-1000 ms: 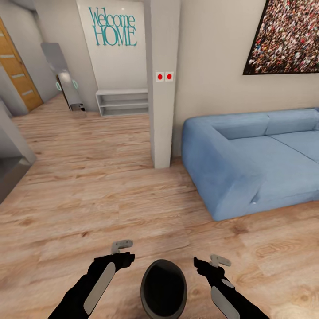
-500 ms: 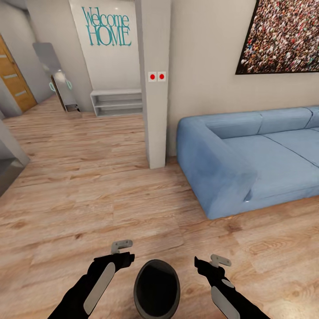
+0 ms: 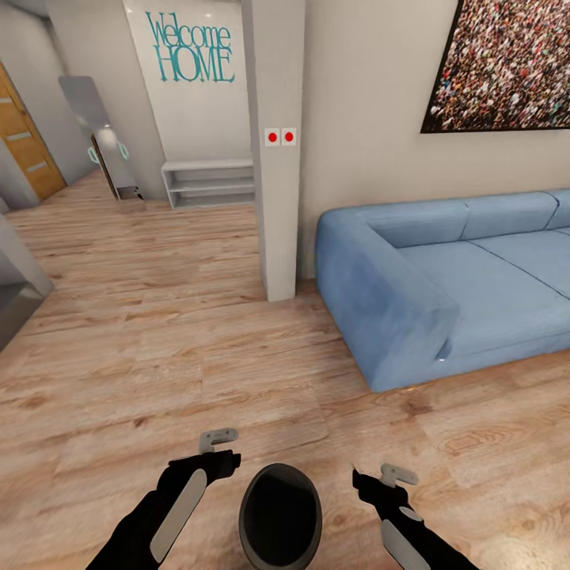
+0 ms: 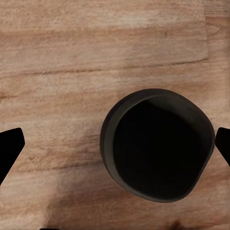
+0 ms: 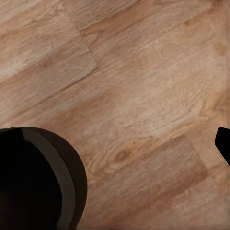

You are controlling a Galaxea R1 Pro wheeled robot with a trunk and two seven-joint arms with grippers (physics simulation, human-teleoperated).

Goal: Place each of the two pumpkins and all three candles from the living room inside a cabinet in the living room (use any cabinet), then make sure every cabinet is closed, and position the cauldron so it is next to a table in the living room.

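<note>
Both fingers sets, left [image 3: 212,450] and right [image 3: 378,477], spread wide, empty, flanking cauldron [image 3: 280,516] on floor [image 3: 158,356].

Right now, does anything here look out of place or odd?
Only the squat black round cauldron: it sits on the bare wooden plank floor between the left hand and right hand, upright, touching neither, with no table near.

The squat round black cauldron [image 3: 281,516] stands upright on the wood-plank floor [image 3: 158,348]. The left tool [image 3: 215,450] is just left of the cauldron, the right tool [image 3: 378,478] to its right. The blue sofa [image 3: 443,293] lies beyond, right of the cauldron; the pale square pillar [image 3: 277,150] stands behind it.
</note>
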